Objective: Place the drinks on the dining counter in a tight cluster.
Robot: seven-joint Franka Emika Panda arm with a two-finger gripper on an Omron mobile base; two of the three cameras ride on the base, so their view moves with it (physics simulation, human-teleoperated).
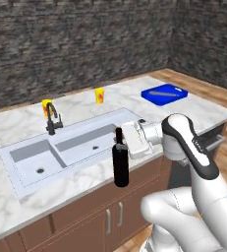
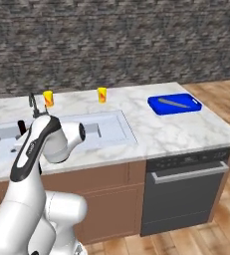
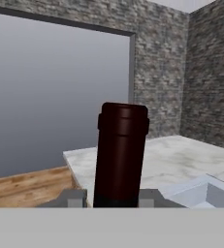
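We see the gripper pinching the black wine bottle by its neck, holding it upright over the front edge of the dining counter, just before the inset sink. Two yellow cups stand beyond the sink, apart from each other.

No readable text, label, brand, number or sign appears on anything here.
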